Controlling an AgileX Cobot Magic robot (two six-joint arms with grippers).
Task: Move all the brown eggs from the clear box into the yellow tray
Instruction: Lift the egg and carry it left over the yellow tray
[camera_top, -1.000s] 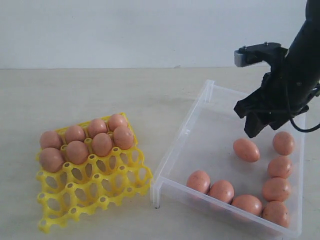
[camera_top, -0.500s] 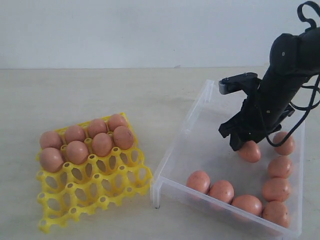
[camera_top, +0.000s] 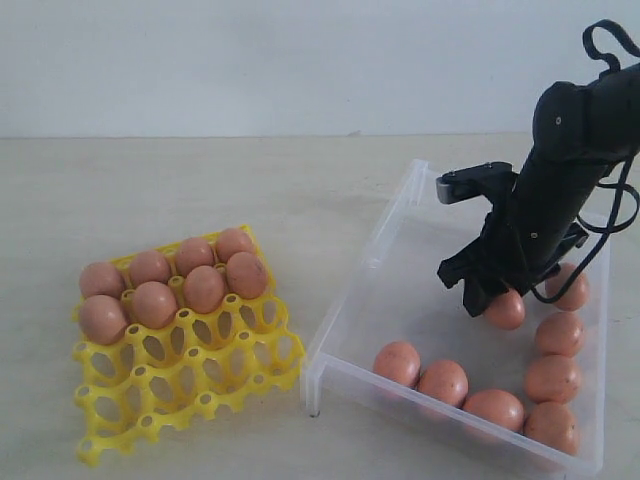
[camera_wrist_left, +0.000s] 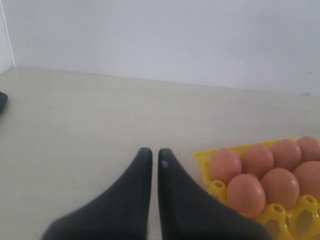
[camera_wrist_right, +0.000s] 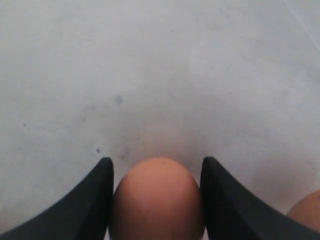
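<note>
Tray (camera_top: 190, 372) on the counter (camera_top: 200, 190) at left, eight eggs (camera_top: 154, 303) in its back rows, box (camera_top: 420, 280) to the right with eight eggs, right end effector (camera_top: 488, 303) around one egg (camera_top: 508, 312) inside

My pale table (camera_top: 200, 200) carries the clear box (camera_top: 348, 298), directly beneath my right gripper (camera_top: 492, 300), and the yellow tray (camera_top: 190, 382), well off to that gripper's left.

Looks like a robotics lab bench: pale tabletop (camera_top: 200, 190) against a plain white wall (camera_top: 250, 60), black robot arm (camera_top: 570, 170) at 3 o'clock, a yellow tray (camera_top: 190, 392) at 8 o'clock and clear box (camera_top: 420, 285) at 5 o'clock as props
</note>
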